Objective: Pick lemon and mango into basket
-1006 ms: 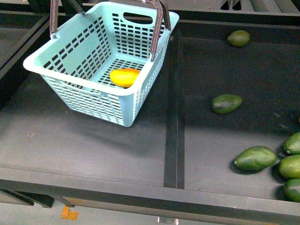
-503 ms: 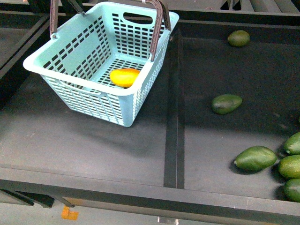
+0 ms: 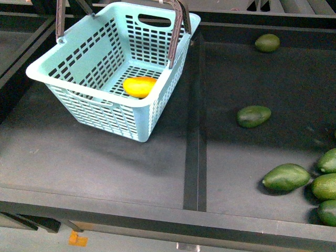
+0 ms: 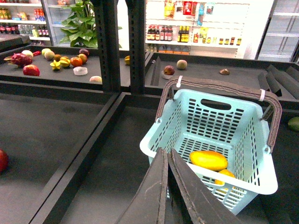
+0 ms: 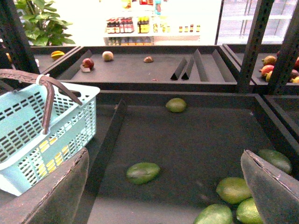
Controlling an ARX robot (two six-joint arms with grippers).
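One mango and seemingly one lemon lie in the single basket; left tool closed, right tool spread.

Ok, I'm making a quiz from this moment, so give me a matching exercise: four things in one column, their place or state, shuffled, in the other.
1. mango
2. lemon
3. left gripper
4. right gripper

A. jaws wide apart
B. jaws together
C. on the floor of the basket, in plain sight
D. in the basket, partly behind its near wall

Pairs: 1-C, 2-D, 3-B, 4-A
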